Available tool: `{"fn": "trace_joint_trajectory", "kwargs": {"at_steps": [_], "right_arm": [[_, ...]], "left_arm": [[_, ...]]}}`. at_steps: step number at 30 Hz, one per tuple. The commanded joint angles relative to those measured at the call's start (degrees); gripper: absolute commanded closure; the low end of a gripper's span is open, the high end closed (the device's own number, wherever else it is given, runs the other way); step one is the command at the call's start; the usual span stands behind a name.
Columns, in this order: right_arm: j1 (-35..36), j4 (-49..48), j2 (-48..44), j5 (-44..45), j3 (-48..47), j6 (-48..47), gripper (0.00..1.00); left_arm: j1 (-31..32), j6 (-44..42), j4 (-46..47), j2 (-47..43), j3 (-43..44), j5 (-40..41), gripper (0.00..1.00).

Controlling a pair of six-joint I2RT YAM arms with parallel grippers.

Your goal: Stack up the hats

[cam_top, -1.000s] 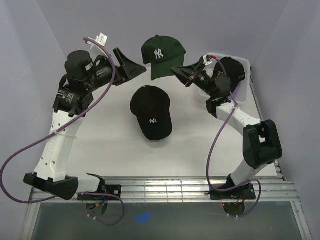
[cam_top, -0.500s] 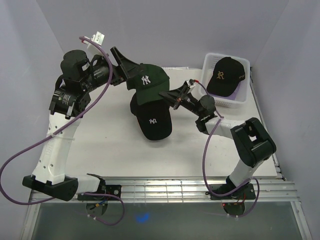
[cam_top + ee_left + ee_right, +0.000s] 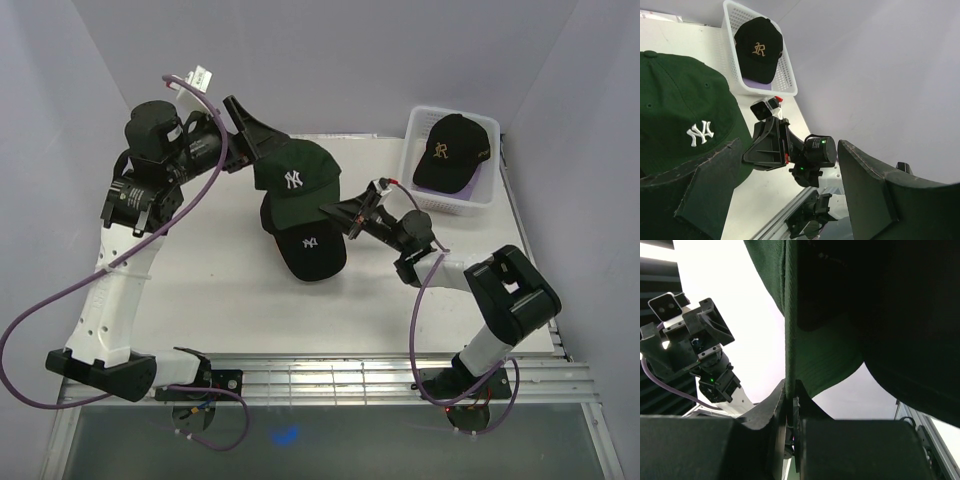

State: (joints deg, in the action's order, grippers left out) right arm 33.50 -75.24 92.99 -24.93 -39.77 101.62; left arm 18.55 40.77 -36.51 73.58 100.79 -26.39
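A dark green cap (image 3: 296, 176) with a white NY logo hangs over the back part of a black NY cap (image 3: 308, 243) that lies on the table; I cannot tell if they touch. My right gripper (image 3: 343, 212) is shut on the green cap's brim (image 3: 791, 340), which is pinched edge-on between the fingers (image 3: 771, 407). My left gripper (image 3: 268, 140) is open and empty just behind the green cap (image 3: 680, 105), one finger (image 3: 707, 192) against its edge. Another black cap with a gold logo (image 3: 452, 150) lies in the basket on something lavender (image 3: 758, 86).
The white mesh basket (image 3: 412, 130) stands at the back right of the table. The right arm's wrist (image 3: 812, 157) is lower and to the right of the left gripper. White walls close in the table at back and sides.
My right gripper has carried the green cap from the back of the table forward and left, over the black NY cap. The left gripper has stayed open beside it, shifting slightly.
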Motion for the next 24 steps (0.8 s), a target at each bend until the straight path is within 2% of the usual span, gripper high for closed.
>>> {"fn": "trace_joint_trajectory", "kwargs": {"at_steps": [1, 5, 14, 20, 24], "right_arm": [[1.1, -19.5, -0.7, 0.9, 2.7, 0.7, 0.92], [2.5, -24.4, 1.3, 1.6, 3.7, 3.3, 0.92], [3.7, -26.8, 1.1, 2.3, 3.5, 3.8, 0.92], [3.7, -26.7, 2.4, 0.6, -2.1, 4.4, 0.92], [3.8, -30.0, 4.5, 0.8, -4.1, 6.3, 0.92]], "left_arm": [[-0.2, -1.0, -0.2, -0.5, -0.4, 0.2, 0.13], [-0.2, -1.1, -0.1, -0.5, -0.8, 0.4, 0.13], [-0.2, -1.8, -0.2, -0.4, -2.3, 0.7, 0.13], [-0.2, -1.9, -0.2, 0.2, -2.1, 0.7, 0.13], [-0.2, -2.5, -0.7, 0.0, -1.8, 1.3, 0.13]]}}
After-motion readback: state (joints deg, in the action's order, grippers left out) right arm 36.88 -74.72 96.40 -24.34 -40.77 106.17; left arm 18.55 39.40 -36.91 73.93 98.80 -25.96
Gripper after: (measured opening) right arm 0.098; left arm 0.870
